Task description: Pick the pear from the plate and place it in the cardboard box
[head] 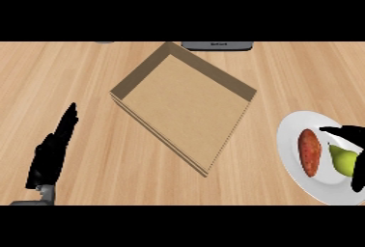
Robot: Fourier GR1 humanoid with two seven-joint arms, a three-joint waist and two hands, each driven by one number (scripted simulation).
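Observation:
A yellow-green pear (343,160) lies on the white plate (294,137) at the right edge of the head view. My right hand (356,166) is over the plate, its black fingers and thumb curving around the pear's far and right sides; whether they touch it is unclear. Beside the pear on the plate lies a reddish-brown oblong food item (310,151). The open, shallow cardboard box (187,103) sits turned like a diamond in the middle of the counter, with nothing inside. My left hand (53,149) rests open at lower left, fingers straight.
A dark grey object (217,45) sits at the counter's far edge behind the box. A small grey thing (104,42) shows at the top left. Bare wooden counter lies between the box and the plate.

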